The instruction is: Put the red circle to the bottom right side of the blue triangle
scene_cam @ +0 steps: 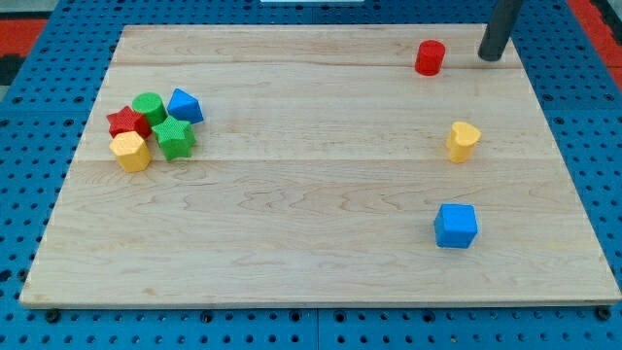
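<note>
- Red blocks, two: a red circle (430,57) and a red star (125,122).
- Blue blocks, two: a blue triangle (185,106) and a blue cube (456,226).
- Green blocks, two: a green circle (149,105) and a green star (174,137).
- Yellow blocks, two: a yellow hexagon (130,152) and a yellow heart (463,141).
- One worktop (311,253).

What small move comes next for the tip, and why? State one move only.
Probably slide my tip toward the view's left into the red circle, which sits just left of it. The blue triangle lies far off at the view's left, so the circle has to travel that way, ending below-right of it.

My tip (490,56) – dark, near-black smooth round rod w/ blunt flat end, no markings.
</note>
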